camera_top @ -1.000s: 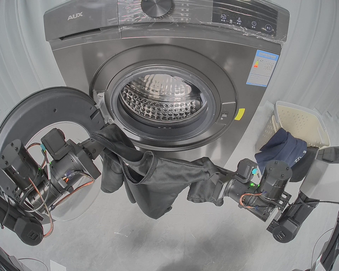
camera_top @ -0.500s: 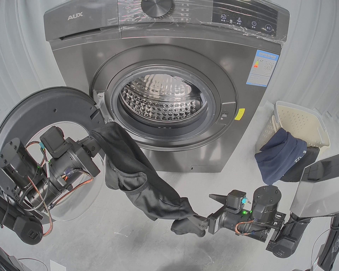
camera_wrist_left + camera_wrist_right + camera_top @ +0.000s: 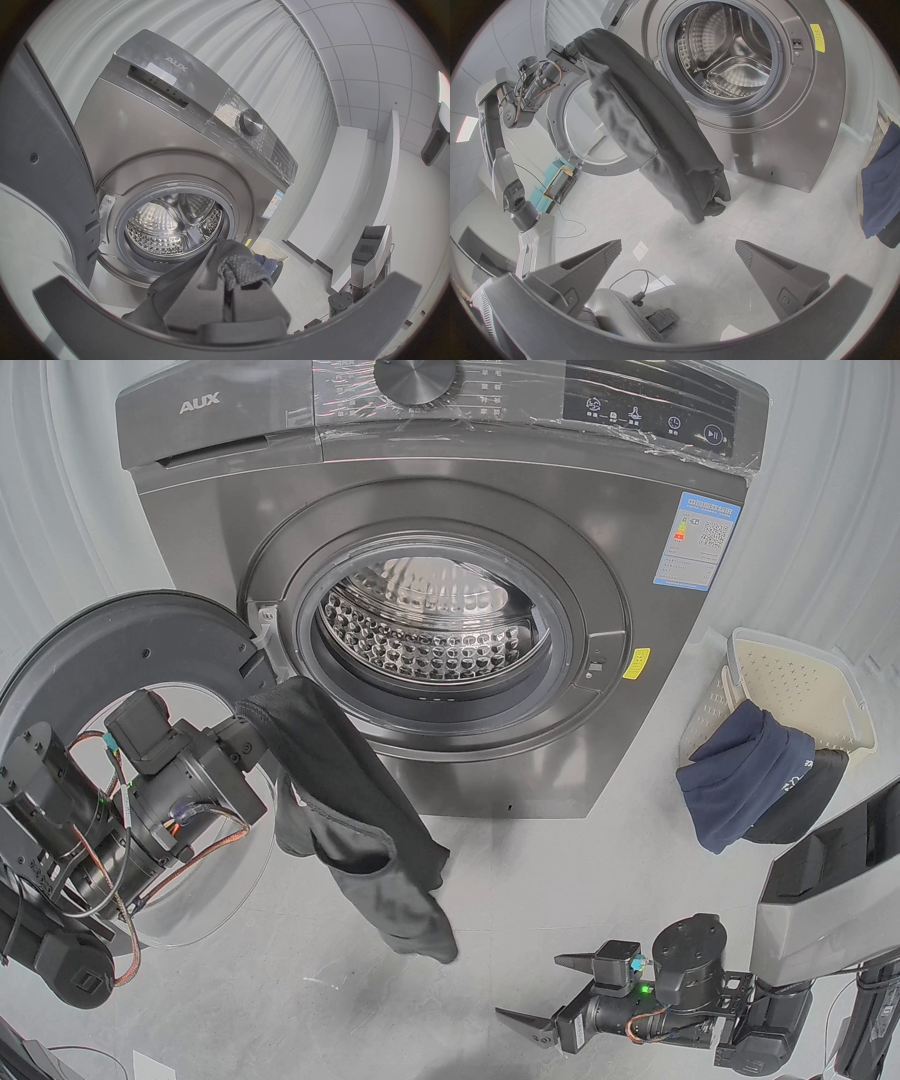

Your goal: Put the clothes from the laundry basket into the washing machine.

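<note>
At the left of the head view, the left gripper (image 3: pixel 251 727) is clamped on a black fabric garment (image 3: pixel 375 829), which hangs down in front of the grey front-loading washing machine (image 3: pixel 600 519), below its open round drum (image 3: pixel 431 613). At lower right, the right gripper (image 3: pixel 530 986) has its fingers spread wide, holding nothing. A navy cloth (image 3: pixel 741 772) drapes over the cream plastic laundry basket (image 3: pixel 806 679) at the right edge.
</note>
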You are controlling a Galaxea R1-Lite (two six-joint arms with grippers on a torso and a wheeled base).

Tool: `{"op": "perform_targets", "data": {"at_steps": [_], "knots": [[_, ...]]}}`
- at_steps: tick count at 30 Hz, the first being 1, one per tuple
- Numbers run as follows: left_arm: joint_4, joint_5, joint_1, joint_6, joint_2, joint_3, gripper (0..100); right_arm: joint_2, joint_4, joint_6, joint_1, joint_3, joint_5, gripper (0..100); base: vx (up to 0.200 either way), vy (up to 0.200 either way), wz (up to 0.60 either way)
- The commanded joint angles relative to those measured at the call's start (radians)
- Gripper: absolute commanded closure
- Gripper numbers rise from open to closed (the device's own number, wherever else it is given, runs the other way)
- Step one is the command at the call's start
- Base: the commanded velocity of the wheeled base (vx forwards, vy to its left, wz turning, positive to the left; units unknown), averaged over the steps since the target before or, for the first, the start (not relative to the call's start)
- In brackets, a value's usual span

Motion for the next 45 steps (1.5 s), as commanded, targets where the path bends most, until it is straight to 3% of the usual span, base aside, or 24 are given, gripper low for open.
{"op": "perform_targets", "data": {"at_steps": [1,12,23,27,34,45], "knots": [[0.001,0.005,-0.006,0.001,0.0,0.004,100,0.014,0.0,0.001,0.011,-0.028,0.0,0,0.0,0.0,0.0],[0.001,0.008,-0.012,0.007,0.011,0.005,100,0.02,0.0,-0.004,0.06,-0.296,-0.001,0,0.0,0.0,0.0],[0.002,0.009,-0.012,0.007,0.014,0.001,100,0.032,0.001,0.001,0.154,-0.422,0.006,0,0.0,0.0,0.0],[0.002,0.009,-0.012,0.007,0.014,0.002,100,0.063,0.001,-0.001,0.163,-0.46,0.006,0,0.0,0.0,0.0],[0.002,0.009,-0.012,0.007,0.014,0.001,100,0.144,0.031,-0.015,0.148,-0.629,0.013,0,0.0,0.0,0.0],[0.001,0.009,-0.012,0.007,0.014,0.002,100,0.19,0.095,-0.016,0.155,-0.776,0.014,0,0.0,0.0,0.0]]}}
